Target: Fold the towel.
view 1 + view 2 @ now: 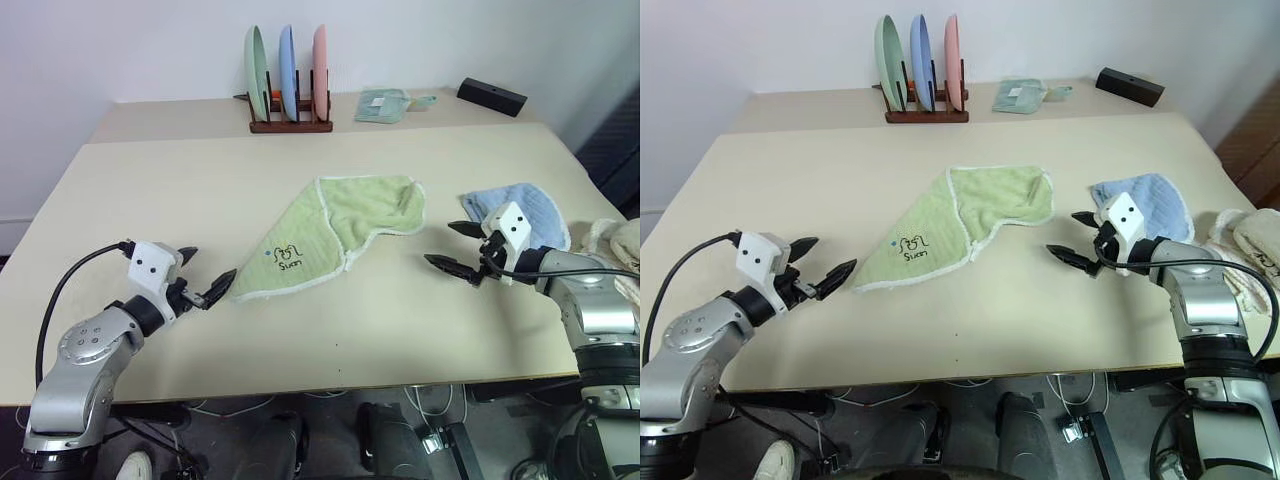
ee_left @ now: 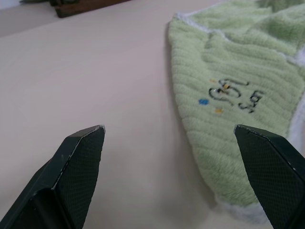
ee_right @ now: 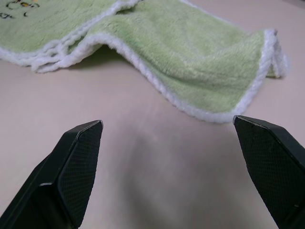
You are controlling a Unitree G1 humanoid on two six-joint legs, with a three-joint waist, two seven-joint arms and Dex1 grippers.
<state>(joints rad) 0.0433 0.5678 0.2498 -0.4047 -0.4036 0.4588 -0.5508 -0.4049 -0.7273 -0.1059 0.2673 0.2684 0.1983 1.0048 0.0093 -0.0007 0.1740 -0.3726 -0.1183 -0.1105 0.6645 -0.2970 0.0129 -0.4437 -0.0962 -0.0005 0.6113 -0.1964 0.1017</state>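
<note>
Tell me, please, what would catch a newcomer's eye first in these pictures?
The light green towel lies rumpled and partly folded over at the middle of the table, its dark embroidered doodle facing up. The left gripper and right gripper flank it, both open and holding nothing. At the far edge, three plates stand upright in a wooden rack.

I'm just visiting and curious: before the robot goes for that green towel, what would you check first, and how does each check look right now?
1. Left gripper open: ok.
2. Right gripper open: ok.
3. Both grippers empty: ok.
4. Towel lying flat: not ok, it is partly folded over and rumpled.
5. Blue cloth apart from the towel: ok.
6. Table bare around the towel: ok.
</note>
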